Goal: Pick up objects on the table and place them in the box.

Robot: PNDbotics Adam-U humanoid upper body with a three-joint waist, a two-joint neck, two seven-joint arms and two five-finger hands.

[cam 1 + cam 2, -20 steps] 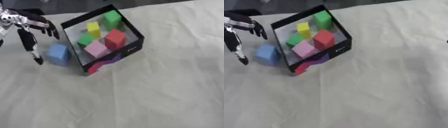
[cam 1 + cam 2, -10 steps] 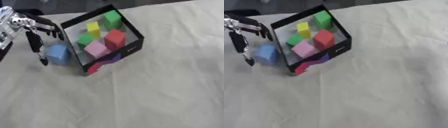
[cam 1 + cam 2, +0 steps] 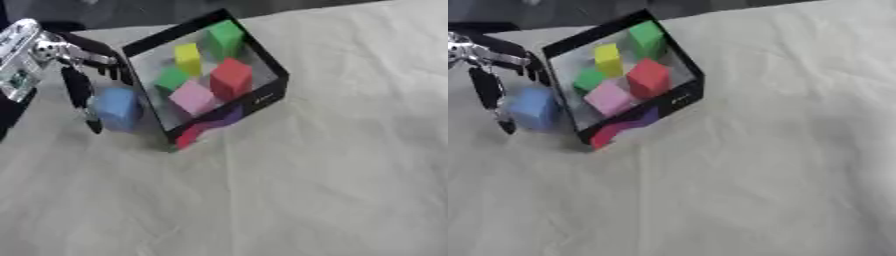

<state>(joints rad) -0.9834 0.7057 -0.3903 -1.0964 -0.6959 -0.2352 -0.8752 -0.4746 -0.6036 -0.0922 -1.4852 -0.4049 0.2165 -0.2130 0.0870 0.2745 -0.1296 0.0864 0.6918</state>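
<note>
My left hand (image 3: 74,65) hung over the blue cube (image 3: 116,109), fingers spread and gripping nothing, just beside the box (image 3: 263,63).

black box (image 3: 267,95) holding yellow, green, red and pink blocks — blue block (image 3: 117,108) outside, on a white cloth (image 3: 332,170).
</note>
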